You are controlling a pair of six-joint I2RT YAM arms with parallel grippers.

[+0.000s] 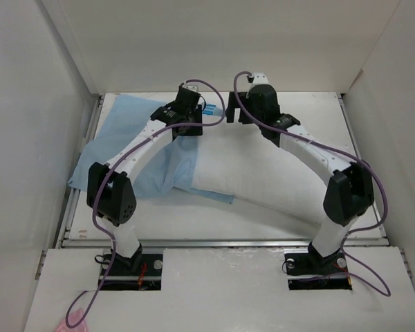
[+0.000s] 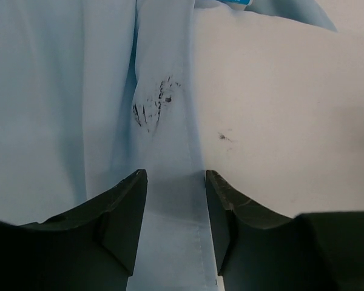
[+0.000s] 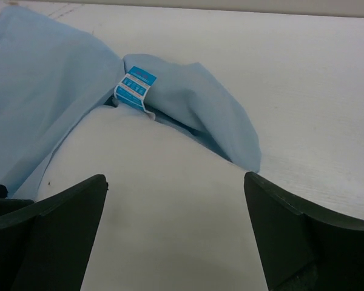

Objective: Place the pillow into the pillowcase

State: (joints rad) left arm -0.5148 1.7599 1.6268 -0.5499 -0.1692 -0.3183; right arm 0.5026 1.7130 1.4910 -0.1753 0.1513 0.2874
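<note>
Dark fingers (image 2: pixel 126 209) of the left gripper (image 2: pixel 176 182) fill the bottom of the left wrist view. The jaws stand narrowly apart, astride a hemmed strip of the pillowcase (image 2: pixel 60 91). The strip lies flat in the gap and does not look pinched. Black smudges (image 2: pixel 155 106) mark the fabric just ahead of the tips.

The right gripper (image 3: pixel 176 179) is spread wide above the pillow (image 3: pixel 170 206), holding nothing. Whether its tips touch the cushion cannot be told.

The pillow lies across the middle of the table (image 1: pixel 325 107), its left end under loose blue folds. How far that end sits inside the sleeve is hidden. A blue-and-white label (image 3: pixel 134 90) shows where the fabric meets the cushion. The pillowcase is crumpled around the pillow's far end in the right wrist view, and the opening itself cannot be made out.

From above, only the left gripper is covered by its own wrist. The right arm crosses the pillow's right part. The pillowcase spreads to the rear left, one corner reaching the table's left edge. Only the light blue face shows.

The tabletop is white and matte, boxed by plain white panels (image 1: pixel 221 41) at the rear and both sides. Purple cables (image 1: pixel 380 200) loop from the arms. A pink scrap (image 1: pixel 72 324) is cut off at the bottom edge and cannot be identified.
</note>
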